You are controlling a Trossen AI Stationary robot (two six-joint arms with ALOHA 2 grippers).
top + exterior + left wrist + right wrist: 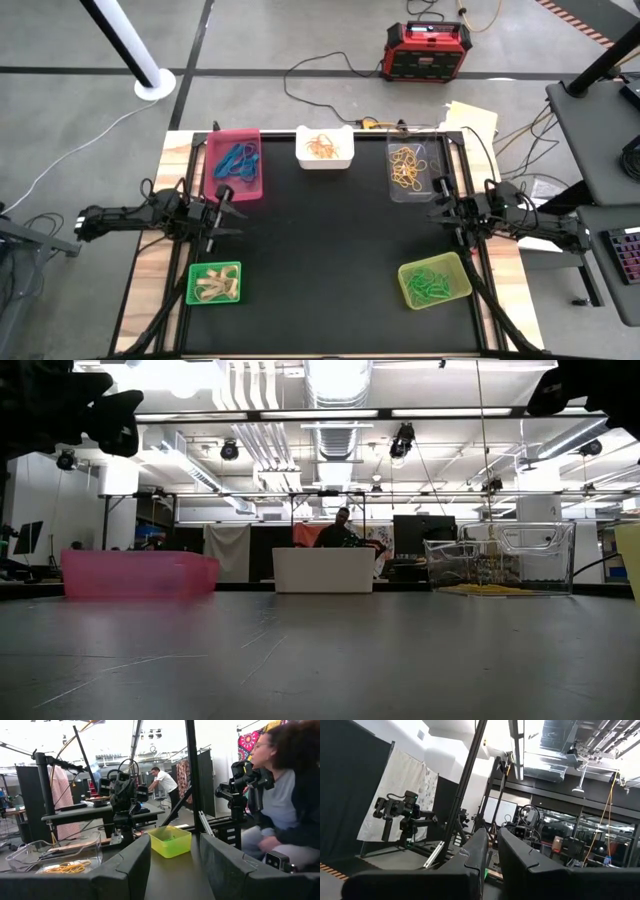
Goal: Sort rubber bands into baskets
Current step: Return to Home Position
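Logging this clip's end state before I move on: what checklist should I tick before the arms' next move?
1. Left pincer open, empty: ok.
2. Right pincer nearly closed, empty: ok.
3. Both parked at table sides: ok.
4. Mat free of loose bands: ok, none seen.
5. Pink basket holds blue bands, white basket orange bands: ok.
6. Person seated beside the table, distance: cannot tell.

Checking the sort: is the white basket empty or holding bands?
Holding bands. The high view shows a tangle of orange bands inside the white basket.
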